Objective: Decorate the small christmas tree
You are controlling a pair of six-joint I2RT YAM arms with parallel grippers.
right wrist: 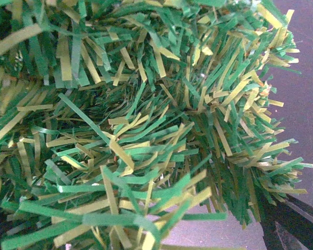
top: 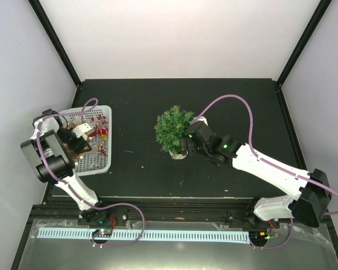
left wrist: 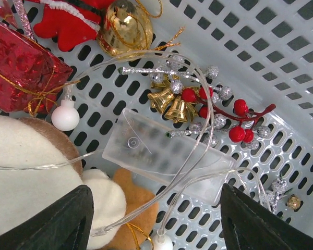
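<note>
The left fingers (left wrist: 62,224) are held apart over the basket (left wrist: 281,47), poised for the light string (left wrist: 167,161). The tree (top: 173,130), mid-table, is flanked by the right gripper (top: 185,144), seemingly for steadying; clamping cannot be told.

White perforated basket (top: 97,164) at left of black table (top: 141,180), containing red gift box (left wrist: 21,67), gold bells (left wrist: 172,105), red berry sprig (left wrist: 241,121), clear plastic case (left wrist: 161,156).
</note>
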